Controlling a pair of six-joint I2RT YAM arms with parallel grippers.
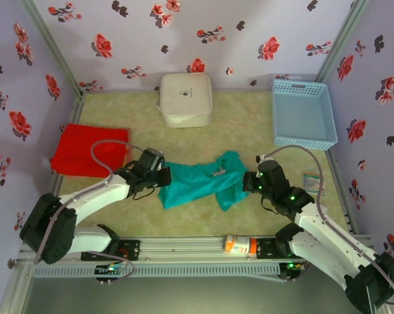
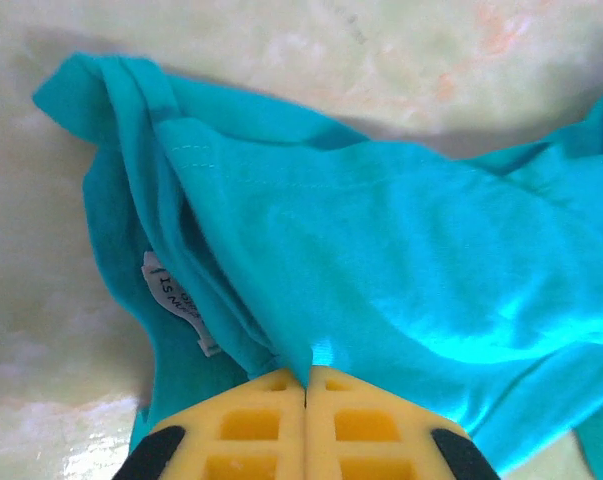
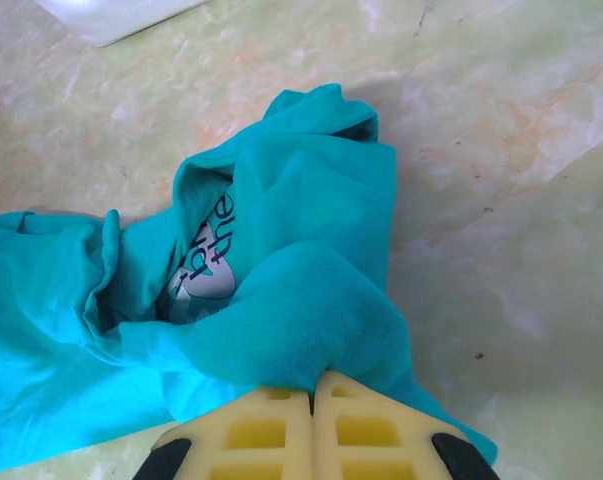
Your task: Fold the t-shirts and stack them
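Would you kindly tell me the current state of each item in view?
teal t-shirt: crumpled, pinched at both ends.
red t-shirt: lying flat, untouched.
white box: lid shut.
basket: upright.
left gripper: shut on teal t-shirt.
right gripper: shut on teal t-shirt.

Crumpled teal t-shirt lies mid-table; flat red t-shirt lies far left

The top external camera looks down from above and behind the arm bases, over the whole table to the far wall. Each wrist camera sits close behind its yellow fingers, apparently facing inward at the teal t-shirt, which all three views share.
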